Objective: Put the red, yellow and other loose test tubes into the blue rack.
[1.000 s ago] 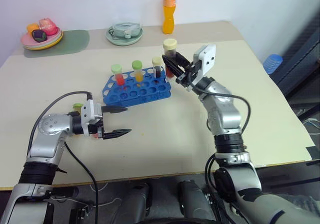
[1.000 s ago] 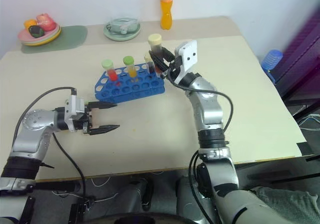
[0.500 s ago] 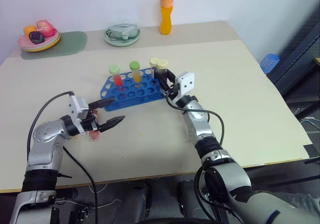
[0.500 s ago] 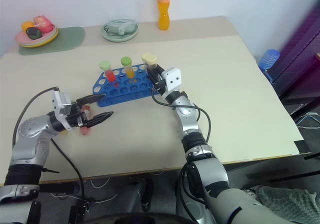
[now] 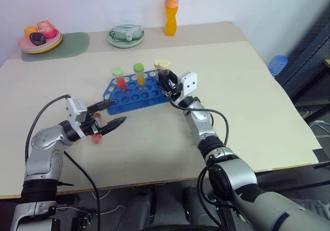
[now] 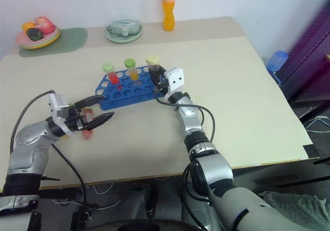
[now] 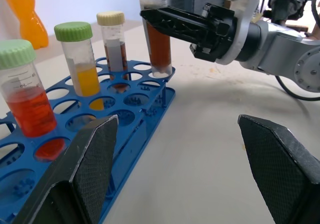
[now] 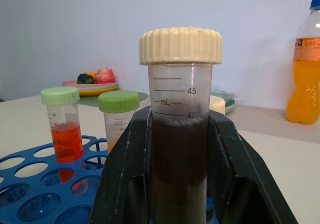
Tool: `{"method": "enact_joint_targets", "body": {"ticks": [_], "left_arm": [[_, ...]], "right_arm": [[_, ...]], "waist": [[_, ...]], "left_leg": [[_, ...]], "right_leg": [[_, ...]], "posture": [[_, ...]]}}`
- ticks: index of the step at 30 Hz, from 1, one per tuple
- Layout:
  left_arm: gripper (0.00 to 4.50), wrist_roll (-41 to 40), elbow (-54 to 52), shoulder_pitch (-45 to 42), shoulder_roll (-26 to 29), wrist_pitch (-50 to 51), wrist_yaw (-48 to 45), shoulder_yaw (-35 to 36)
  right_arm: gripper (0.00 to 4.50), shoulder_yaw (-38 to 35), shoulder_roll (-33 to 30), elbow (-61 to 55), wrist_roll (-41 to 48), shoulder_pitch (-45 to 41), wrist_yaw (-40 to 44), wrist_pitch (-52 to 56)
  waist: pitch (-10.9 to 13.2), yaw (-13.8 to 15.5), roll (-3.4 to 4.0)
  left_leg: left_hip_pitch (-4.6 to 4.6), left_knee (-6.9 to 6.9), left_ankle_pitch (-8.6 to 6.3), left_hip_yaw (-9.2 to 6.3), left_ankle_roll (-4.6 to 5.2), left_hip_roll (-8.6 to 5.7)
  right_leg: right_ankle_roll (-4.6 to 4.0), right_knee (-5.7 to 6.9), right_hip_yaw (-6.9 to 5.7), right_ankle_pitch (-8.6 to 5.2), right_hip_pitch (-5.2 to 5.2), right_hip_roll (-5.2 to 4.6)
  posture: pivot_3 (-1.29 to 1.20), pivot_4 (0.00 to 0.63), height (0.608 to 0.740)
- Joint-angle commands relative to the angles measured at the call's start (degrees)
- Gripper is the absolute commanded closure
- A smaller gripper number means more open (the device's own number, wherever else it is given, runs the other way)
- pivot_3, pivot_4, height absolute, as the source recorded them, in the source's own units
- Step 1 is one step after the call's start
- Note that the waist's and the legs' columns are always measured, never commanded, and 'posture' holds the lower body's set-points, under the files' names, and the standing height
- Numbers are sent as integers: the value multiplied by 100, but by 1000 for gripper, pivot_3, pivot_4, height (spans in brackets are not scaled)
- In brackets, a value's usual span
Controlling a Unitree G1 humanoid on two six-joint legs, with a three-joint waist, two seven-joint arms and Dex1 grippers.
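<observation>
Pinching the dark tube over the blue rack, the right gripper risks tipping it; left gripper spread.

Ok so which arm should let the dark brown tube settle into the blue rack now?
Right. The right gripper is shut on the dark tube, upright with its base in a hole at the blue rack's end, so it likely only needs to release. The left gripper is open beside the rack, holding nothing.

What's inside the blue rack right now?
The blue rack holds a red tube, a yellow tube and two dark cream-capped ones; the right gripper grips one, hiding its bottom.
</observation>
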Motion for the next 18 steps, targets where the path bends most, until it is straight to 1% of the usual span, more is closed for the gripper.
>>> {"method": "enact_joint_targets", "body": {"ticks": [1, 10, 18], "left_arm": [[569, -114, -250, 8, 52, 35, 48, 149], [569, -113, -432, 55, 55, 93, 157, 168], [569, -156, -663, 184, 52, 170, 281, 195]], "right_arm": [[3687, -41, 76, 85, 57, -184, 12, -144], [3687, -17, -2, 411, -88, -318, -151, -181], [3687, -10, 64, 512, -97, -374, -150, -191]], "waist": [[0, -12, 0], [0, -45, 0], [0, -58, 0]], "left_leg": [[0, 0, 0, 0, 0, 0], [0, 0, 1, 0, -3, 3], [0, -1, 0, -2, -2, 4]], "right_leg": [[0, 0, 0, 0, 0, 1], [-2, 0, 1, 1, 0, 4], [-2, 0, 1, 1, 1, 5]], "posture": [[0, 150, 740], [0, 150, 740], [0, 150, 740]]}}
